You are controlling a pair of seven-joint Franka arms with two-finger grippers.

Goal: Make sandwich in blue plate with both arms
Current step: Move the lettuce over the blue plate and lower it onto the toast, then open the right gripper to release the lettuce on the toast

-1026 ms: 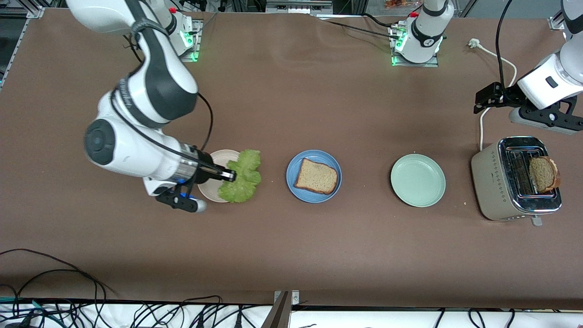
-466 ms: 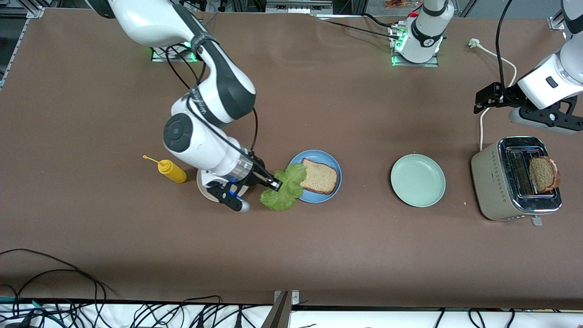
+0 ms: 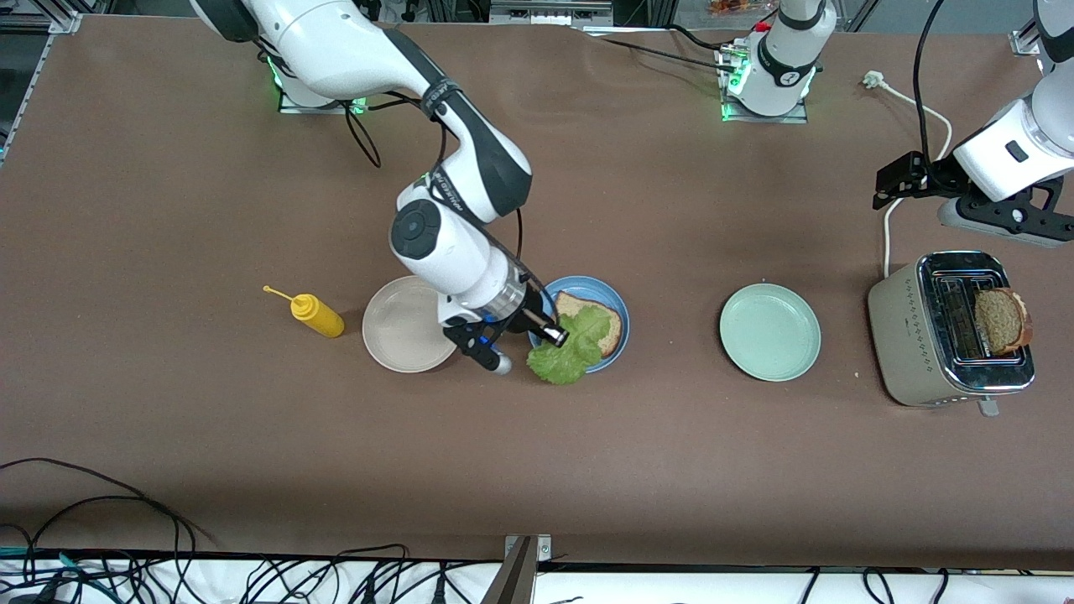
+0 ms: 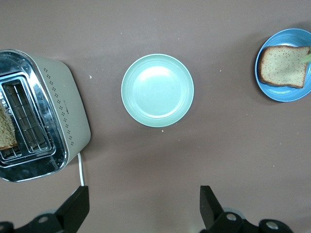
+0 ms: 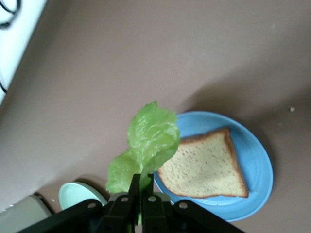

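Right gripper (image 3: 554,337): fingers pinched narrow on the lettuce (image 3: 570,352), hanging over the blue plate's (image 3: 617,344) edge on the side toward the right arm's end of the table; in the right wrist view the gripper (image 5: 141,190) grips the leaf (image 5: 148,145) at its lower end.
Lettuce: held up in the air, part of it over the bread (image 3: 602,323) on the blue plate, part hanging past the plate's rim over the table (image 3: 537,470). Whether the leaf touches the bread cannot be told from here.
Bread: one slice lies flat in the blue plate (image 5: 252,155), seen bare in the right wrist view (image 5: 206,167).
Blue plate: in the middle of the row of plates, between the beige plate (image 3: 403,327) and the green plate (image 3: 770,332).
Beige plate: just beside the blue plate, toward the right arm's end.
Mustard bottle (image 3: 315,315): on its side, beside the beige plate, well apart from the blue plate, toward the right arm's end.
Green plate: near the blue plate, toward the left arm's end; also clear in the left wrist view (image 4: 157,90).
Toaster (image 3: 952,331): well apart from the blue plate, at the left arm's end, with a second slice (image 3: 1000,320) standing in one slot.
Left gripper (image 3: 894,180): waits in the air above the table near the toaster; its fingers (image 4: 77,208) stand wide apart, holding nothing.
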